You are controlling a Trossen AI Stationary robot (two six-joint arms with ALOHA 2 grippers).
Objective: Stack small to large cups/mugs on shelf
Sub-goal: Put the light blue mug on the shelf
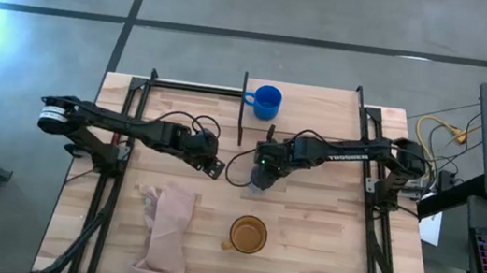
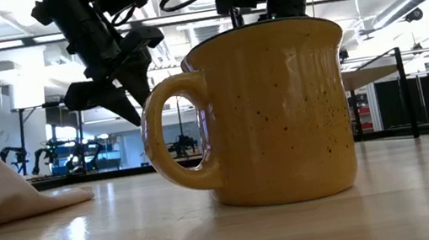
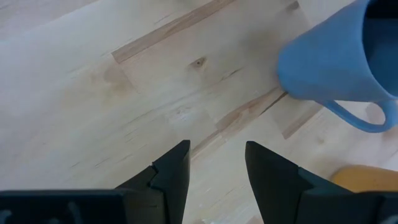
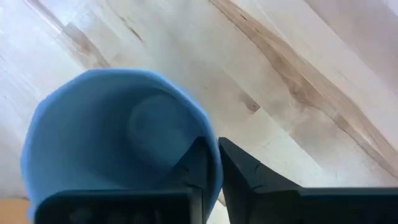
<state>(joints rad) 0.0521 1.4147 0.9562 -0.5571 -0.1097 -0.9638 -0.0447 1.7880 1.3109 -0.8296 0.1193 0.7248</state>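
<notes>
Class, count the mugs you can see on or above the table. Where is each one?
3. A blue mug stands on the shelf; a yellow mug sits near the table's front; a grey-blue mug is pinched at its rim by the right gripper mid-table.

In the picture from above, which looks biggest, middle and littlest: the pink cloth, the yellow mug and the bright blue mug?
1. Pink cloth, clearly the biggest.
2. Yellow mug.
3. Bright blue mug, only a bit smaller than the yellow one. It may stand higher, nearer the camera, so the two mugs are hard to rank for sure.
</notes>
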